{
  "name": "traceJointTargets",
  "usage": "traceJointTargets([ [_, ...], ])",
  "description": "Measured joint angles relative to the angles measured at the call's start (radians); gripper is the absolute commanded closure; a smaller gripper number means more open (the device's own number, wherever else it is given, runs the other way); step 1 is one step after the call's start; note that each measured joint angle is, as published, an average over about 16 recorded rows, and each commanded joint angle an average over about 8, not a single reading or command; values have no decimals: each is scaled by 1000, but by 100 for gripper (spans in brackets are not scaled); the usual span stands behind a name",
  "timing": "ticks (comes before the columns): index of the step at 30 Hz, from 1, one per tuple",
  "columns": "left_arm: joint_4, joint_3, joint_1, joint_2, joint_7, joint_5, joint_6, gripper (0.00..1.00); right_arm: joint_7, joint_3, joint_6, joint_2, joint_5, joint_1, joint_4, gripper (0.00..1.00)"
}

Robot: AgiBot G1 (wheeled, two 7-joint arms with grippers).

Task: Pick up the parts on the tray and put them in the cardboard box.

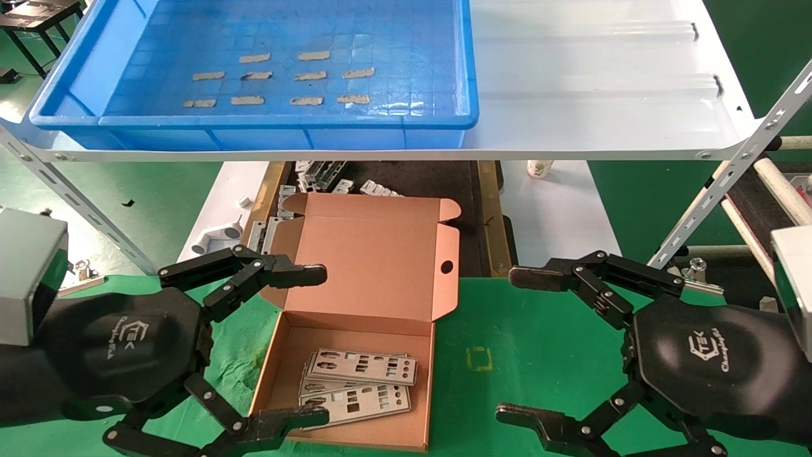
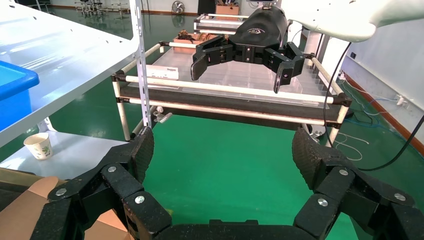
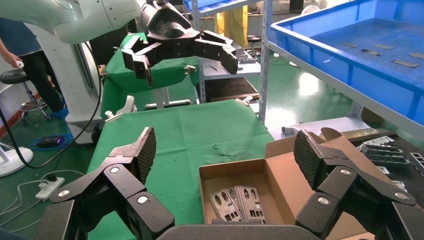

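Observation:
The blue tray (image 1: pixel 95 120) sits on the white shelf at the upper left; only tan tape strips (image 1: pixel 311 75) lie in it, no plates. The cardboard box (image 1: pixel 355 431) stands open on the green mat, lid up. Three silver plates (image 1: pixel 361 381) lie stacked inside it; they also show in the right wrist view (image 3: pixel 235 202). My left gripper (image 1: pixel 304 346) is open and empty at the box's left side. My right gripper (image 1: pixel 523 346) is open and empty to the right of the box.
The white shelf (image 1: pixel 602 95) overhangs the far side of the work area on slanted metal struts (image 1: pixel 723 184). Grey metal brackets (image 1: pixel 320 174) lie on a dark surface behind the box. A paper cup (image 1: pixel 539 168) stands under the shelf. A tube rack (image 2: pixel 225 95) stands on the right.

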Motion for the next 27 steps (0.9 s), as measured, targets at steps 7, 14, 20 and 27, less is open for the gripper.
traceJointTargets([
  [7, 0, 0, 0, 0, 0, 0, 0, 0, 0, 0, 0, 0, 0, 0, 0, 0],
  [14, 0, 0, 0, 0, 0, 0, 0, 0, 0, 0, 0, 0, 0, 0, 0, 0],
  [20, 0, 0, 0, 0, 0, 0, 0, 0, 0, 0, 0, 0, 0, 0, 0, 0],
  [27, 0, 0, 0, 0, 0, 0, 0, 0, 0, 0, 0, 0, 0, 0, 0, 0],
])
